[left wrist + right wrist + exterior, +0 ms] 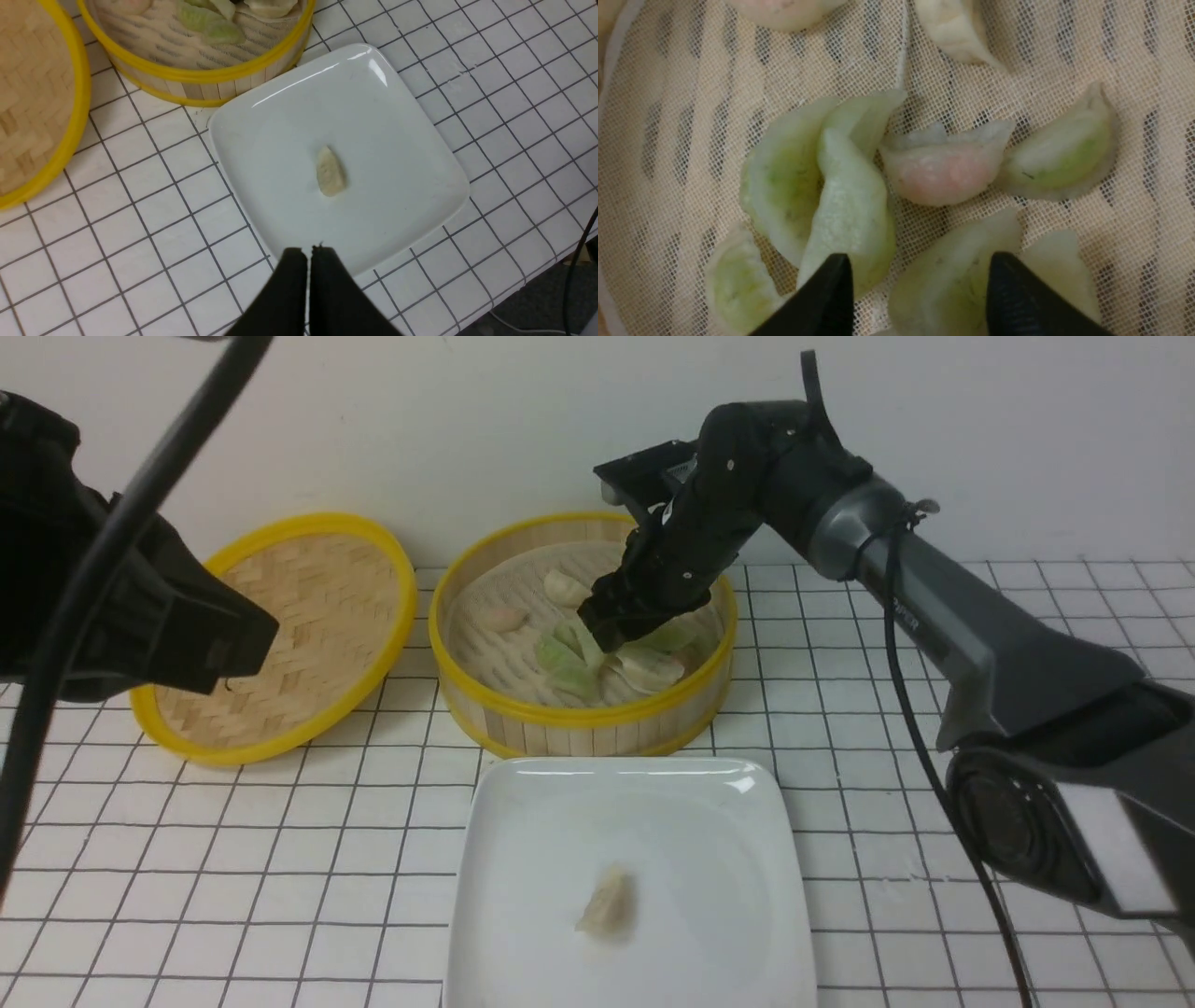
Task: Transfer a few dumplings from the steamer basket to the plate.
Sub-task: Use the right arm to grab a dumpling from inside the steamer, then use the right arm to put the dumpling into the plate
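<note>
White gridded surface (280, 859) carries everything. Your right claw (920, 255) hangs released inside the basket (579, 717), a green dumpling (952, 275) between its jaws; lower squarely, pinch softly, then lift straight.

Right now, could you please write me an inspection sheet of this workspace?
Surface: white tabletop with a dark grid.
Job's things: steamer basket holds several green and pale dumplings; plate holds one pale dumpling.
Clutter: woven bamboo lid on the basket's left.
Grippers: right gripper open, low over green dumplings in the basket; left gripper shut, empty.
Cables: black cable along the right arm; thick cable near the left arm.
Surroundings: plain white wall.
</note>
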You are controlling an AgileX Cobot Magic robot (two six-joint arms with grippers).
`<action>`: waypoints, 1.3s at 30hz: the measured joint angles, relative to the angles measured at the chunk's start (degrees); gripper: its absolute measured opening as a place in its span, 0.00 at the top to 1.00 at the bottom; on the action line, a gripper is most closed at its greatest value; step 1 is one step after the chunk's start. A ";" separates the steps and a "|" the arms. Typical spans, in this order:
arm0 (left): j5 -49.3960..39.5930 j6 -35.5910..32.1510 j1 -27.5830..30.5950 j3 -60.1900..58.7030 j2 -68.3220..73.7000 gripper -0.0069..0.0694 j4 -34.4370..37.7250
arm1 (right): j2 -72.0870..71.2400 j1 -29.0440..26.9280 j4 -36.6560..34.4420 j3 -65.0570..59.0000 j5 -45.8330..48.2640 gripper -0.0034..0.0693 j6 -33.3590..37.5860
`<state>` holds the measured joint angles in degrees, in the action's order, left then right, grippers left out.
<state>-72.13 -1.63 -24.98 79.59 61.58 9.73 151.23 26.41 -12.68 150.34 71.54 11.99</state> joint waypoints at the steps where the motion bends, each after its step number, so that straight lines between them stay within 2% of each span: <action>1: 0.00 0.00 0.00 0.00 0.00 0.92 -0.14 | 0.00 0.07 0.28 0.00 0.00 0.56 -0.28; 4: 0.00 0.00 0.00 0.00 0.00 0.92 -0.94 | -0.10 0.34 1.73 0.13 0.00 0.78 -1.69; 5: 0.00 0.00 0.00 0.00 0.00 0.92 -1.16 | -0.12 0.33 1.80 0.13 0.00 0.79 -1.76; 12: 0.00 0.00 0.00 0.00 0.00 0.92 -1.43 | -1.99 0.40 4.18 -0.11 0.41 0.79 -3.14; 19: 0.00 0.05 0.00 0.00 0.00 0.92 -1.45 | -16.52 0.40 3.67 -2.86 0.60 0.80 -4.92; 21: 0.00 0.05 0.00 0.00 0.00 0.92 -1.45 | -21.31 0.40 2.56 -6.43 0.52 0.80 -4.92; 25: 0.00 0.05 0.00 0.00 0.00 0.92 -1.39 | -34.59 0.40 -0.92 -23.23 0.23 0.80 -4.22; 26: 0.00 0.05 0.00 0.00 0.00 0.92 -1.39 | -35.19 0.40 -1.06 -24.23 0.30 0.80 -4.15; 30: 0.00 0.05 0.00 -0.20 0.00 0.92 -1.39 | -45.21 0.55 -5.79 -45.07 0.29 0.80 -2.56; 35: 0.00 0.05 0.00 -2.65 0.00 0.92 -1.36 | -46.88 3.71 -8.06 -61.35 -1.29 0.80 -3.00; 39: 0.00 -0.10 0.00 -5.40 0.00 0.92 -1.36 | -44.64 6.56 -8.01 -65.18 -6.51 0.79 -3.11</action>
<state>-72.13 -1.73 -24.98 74.20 61.58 8.38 106.59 32.97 -20.69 85.16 65.03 8.88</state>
